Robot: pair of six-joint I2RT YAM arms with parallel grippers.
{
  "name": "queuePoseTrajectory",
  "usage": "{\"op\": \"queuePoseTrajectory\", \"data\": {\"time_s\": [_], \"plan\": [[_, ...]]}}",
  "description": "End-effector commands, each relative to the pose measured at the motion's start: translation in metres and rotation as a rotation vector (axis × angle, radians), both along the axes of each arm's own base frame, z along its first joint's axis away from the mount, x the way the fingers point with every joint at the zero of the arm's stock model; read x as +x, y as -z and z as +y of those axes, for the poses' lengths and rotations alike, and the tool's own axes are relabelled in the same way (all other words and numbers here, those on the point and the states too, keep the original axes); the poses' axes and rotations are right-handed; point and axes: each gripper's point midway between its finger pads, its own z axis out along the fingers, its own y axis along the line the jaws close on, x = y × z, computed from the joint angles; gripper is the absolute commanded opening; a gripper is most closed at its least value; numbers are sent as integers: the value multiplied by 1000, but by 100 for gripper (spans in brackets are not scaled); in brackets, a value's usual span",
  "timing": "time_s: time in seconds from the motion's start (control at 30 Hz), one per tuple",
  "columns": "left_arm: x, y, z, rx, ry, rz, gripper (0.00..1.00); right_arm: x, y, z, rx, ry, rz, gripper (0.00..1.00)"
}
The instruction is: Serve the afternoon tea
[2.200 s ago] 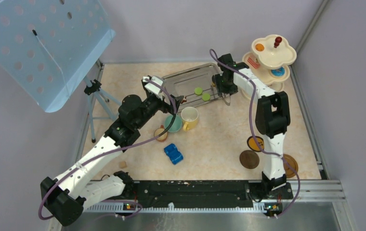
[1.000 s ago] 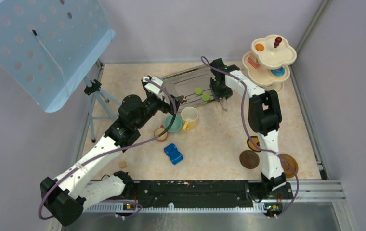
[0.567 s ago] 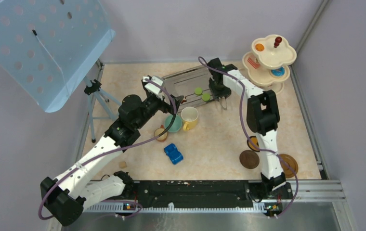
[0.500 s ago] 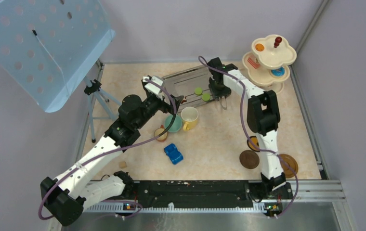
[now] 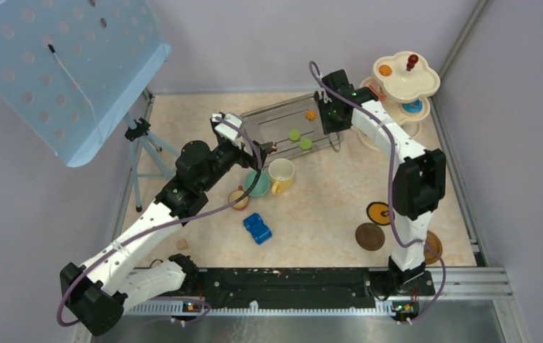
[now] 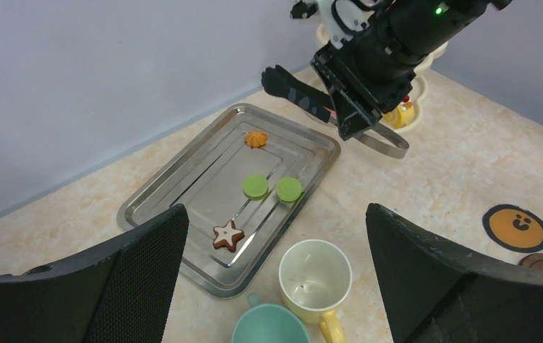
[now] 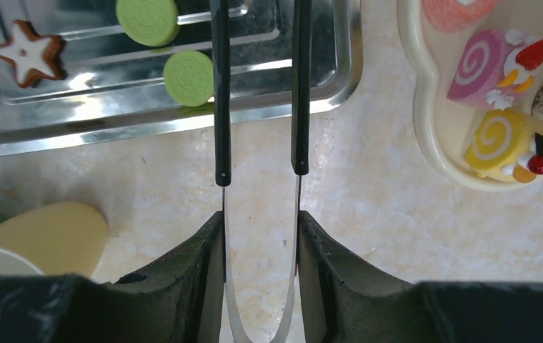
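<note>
Right jaws swung back, clamping tongs (image 7: 219, 107); left jaws wide, empty; tray (image 6: 197, 186) holds four cakes (image 6: 255, 186).

- From my console I see pale lilac walls (image 5: 268, 43) closing in the back and both sides.
- The tabletop (image 5: 311, 207) is beige with a marbled stone pattern.
- Silver rails (image 5: 461, 193) run along its side edges, and 1 silver post (image 5: 469, 32) climbs the far right corner.
- A light blue board (image 5: 68, 64) full of round holes leans tilted over the left side on a small tripod (image 5: 143, 146).
- A black strip (image 5: 290, 279) lines the near edge.
- The light looks even to me, with soft shadows.
</note>
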Motion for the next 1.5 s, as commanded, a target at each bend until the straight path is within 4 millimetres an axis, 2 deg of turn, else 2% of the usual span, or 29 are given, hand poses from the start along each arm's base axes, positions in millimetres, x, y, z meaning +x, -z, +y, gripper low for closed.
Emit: {"op": "queuePoseTrajectory", "data": {"time_s": [0.0, 0.3, 0.43, 0.53, 0.73, 0.9, 1.27, 1.47], "plan": [[-3, -15, -3, -32, 18, -42, 99, 10, -36, 8, 98, -19, -105, 8], [0, -12, 0, -23, -6, -42, 99, 40, -6, 8, 31, -15, -57, 16], [0, -13, 0, -23, 0, -42, 99, 50, 5, 11, 18, -25, -50, 24], [0, -13, 0, -23, -1, -43, 99, 56, 16, 14, 6, -32, -33, 27], [0, -12, 0, -21, -3, -41, 99, 64, 36, 14, -26, -44, -6, 40], [0, -13, -1, -25, 1, -42, 99, 67, 45, 16, -36, -59, 5, 46], [-1, -13, -1, -25, 1, -43, 99, 70, 68, 18, -48, -75, 45, 48], [-1, -14, 0, -26, 1, -44, 99, 71, 78, 13, -86, -68, 61, 49]]}}
